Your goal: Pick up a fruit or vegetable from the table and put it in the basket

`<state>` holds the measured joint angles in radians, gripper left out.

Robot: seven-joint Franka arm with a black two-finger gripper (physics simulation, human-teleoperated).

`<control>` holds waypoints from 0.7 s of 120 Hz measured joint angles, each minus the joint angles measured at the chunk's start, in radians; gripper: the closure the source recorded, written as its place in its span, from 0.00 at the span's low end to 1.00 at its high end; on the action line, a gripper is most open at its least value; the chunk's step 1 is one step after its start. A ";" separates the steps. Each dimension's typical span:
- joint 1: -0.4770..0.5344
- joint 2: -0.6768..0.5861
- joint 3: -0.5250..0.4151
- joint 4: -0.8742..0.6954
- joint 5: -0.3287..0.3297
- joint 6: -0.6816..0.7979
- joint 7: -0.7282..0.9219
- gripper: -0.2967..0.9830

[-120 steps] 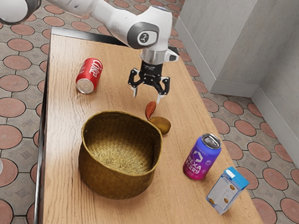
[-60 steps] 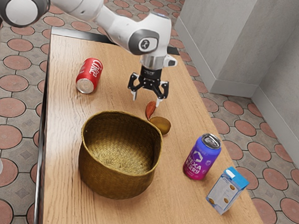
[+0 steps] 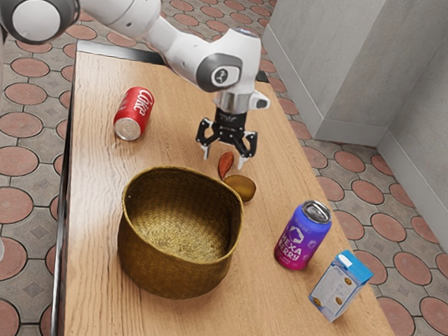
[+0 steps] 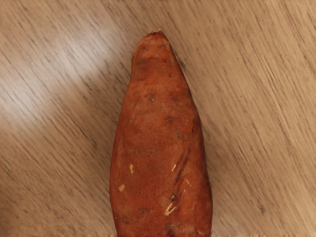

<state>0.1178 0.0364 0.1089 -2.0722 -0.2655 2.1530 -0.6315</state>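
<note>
Bare wood (image 4: 261, 113) along both flanks of the sweet potato (image 4: 159, 143), but brown rounded object (image 3: 241, 188) and basket (image 3: 173, 273) near one end

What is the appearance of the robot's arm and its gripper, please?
The arm is glossy white with rounded segments, dark grey rings around its joints, and a small dark logo on the joint cap near the hand. A blue light strip marks the base. The gripper is black, with two angular linked fingers ending in pale tips.
</note>
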 joint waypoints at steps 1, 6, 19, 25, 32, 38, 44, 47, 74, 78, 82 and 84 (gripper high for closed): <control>0.000 -0.001 0.000 0.000 0.000 0.000 0.000 0.23; 0.002 -0.003 0.000 0.000 0.000 0.001 0.001 0.23; 0.012 -0.001 0.000 0.000 0.002 0.003 0.003 0.23; 0.017 0.001 0.000 0.001 0.001 0.004 0.005 0.23; 0.023 0.004 0.000 0.001 0.000 0.005 0.007 0.23; 0.025 0.008 0.000 0.001 0.000 0.007 0.009 0.23; 0.025 0.011 0.000 0.001 -0.001 0.010 0.010 0.23; 0.024 0.014 0.000 0.002 -0.001 0.011 0.011 0.23; 0.011 0.036 -0.001 0.005 -0.011 0.023 0.017 0.23; 0.012 0.035 -0.001 0.005 -0.012 0.025 0.017 0.23; 0.015 0.034 -0.001 0.006 -0.013 0.026 0.018 0.23; 0.016 0.034 0.000 0.006 -0.013 0.027 0.018 0.24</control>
<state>0.1342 0.0702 0.1085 -2.0667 -0.2788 2.1799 -0.6132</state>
